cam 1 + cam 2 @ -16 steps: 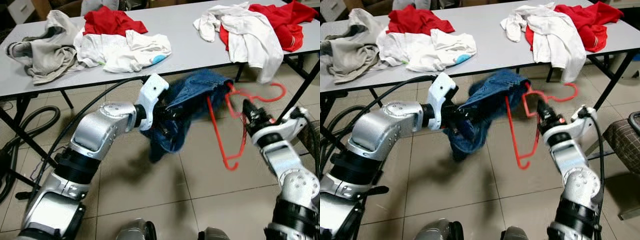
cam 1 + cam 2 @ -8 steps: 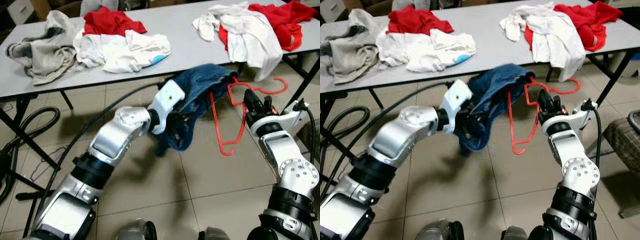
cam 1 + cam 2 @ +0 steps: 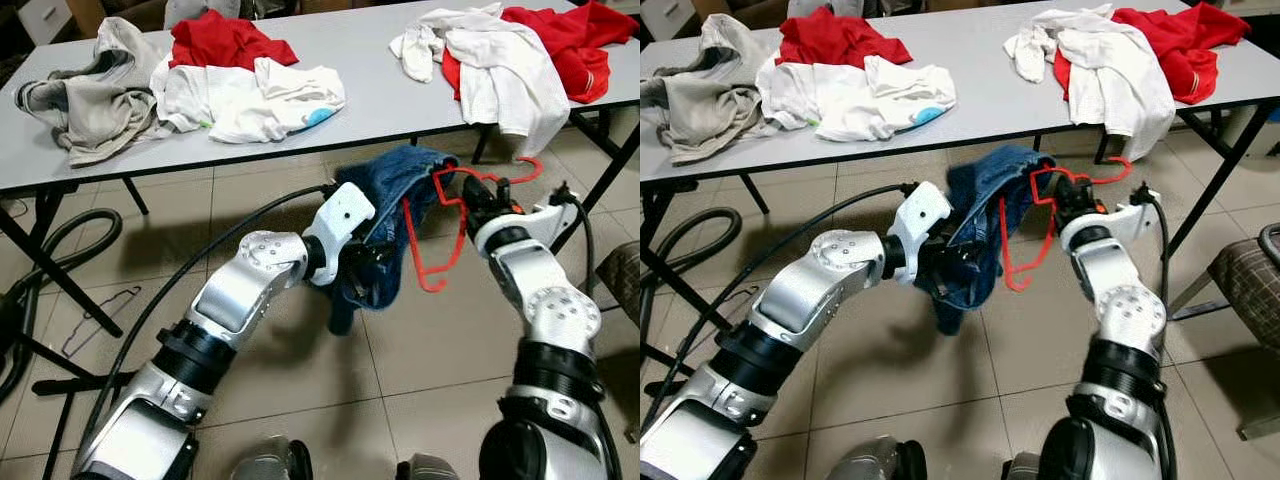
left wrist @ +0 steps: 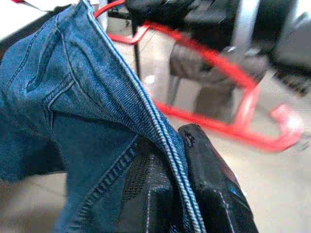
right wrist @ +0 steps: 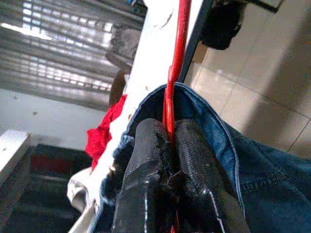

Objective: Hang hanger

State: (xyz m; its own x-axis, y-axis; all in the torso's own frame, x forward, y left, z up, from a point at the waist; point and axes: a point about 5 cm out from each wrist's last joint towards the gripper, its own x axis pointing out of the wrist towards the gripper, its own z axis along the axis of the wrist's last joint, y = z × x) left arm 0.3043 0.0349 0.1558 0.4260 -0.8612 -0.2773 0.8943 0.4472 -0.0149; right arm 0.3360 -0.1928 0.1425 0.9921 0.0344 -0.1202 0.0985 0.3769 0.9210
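Right wrist view has my right gripper with its two black fingers pinched together on the thin red bar of the hanger, denim bunched right against them. From the head views, the hanger hangs in the air in front of the table's near edge, below the tabletop, its hook pointing toward the right-hand table leg. My left gripper is clamped on a seam of the blue jeans, which drape over one end of the hanger and sag toward the tiled floor. The step in hand, as I judge it, is getting the jeans seated on the hanger. To do that well I should keep the right grip firm so the thin bar cannot twist, hold the bar level, and feed the cloth along it with the left arm in small moves, watching that the sagging weight does not drag the jeans off the open end.
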